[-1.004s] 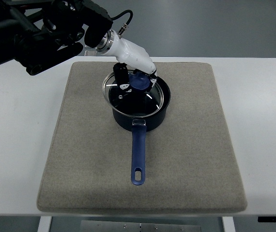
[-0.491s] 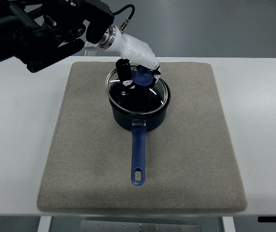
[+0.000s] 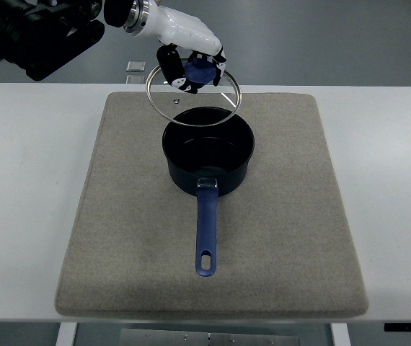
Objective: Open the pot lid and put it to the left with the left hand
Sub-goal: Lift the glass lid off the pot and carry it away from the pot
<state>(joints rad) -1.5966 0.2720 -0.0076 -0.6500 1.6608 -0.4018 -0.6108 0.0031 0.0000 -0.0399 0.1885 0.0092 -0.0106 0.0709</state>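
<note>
Lid (image 3: 193,97) hung tilted above the pot's (image 3: 208,160) far rim, its blue knob (image 3: 199,69) pinched in the left hand (image 3: 189,45), bare mat (image 3: 119,187) waiting off to the left.

We're in a lab-style test setup, not a kitchen: a plain white worktop (image 3: 25,180) carries a grey felt mat (image 3: 133,238), bare grey floor (image 3: 335,43) lies beyond, and a lone blue saucepan (image 3: 208,155) sits staged, no stove around it.

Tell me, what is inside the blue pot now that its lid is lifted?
The pot looks empty: only its dark inner surface shows. The glass lid, held by the left hand, overlaps just the far rim, hiding nothing inside.
</note>
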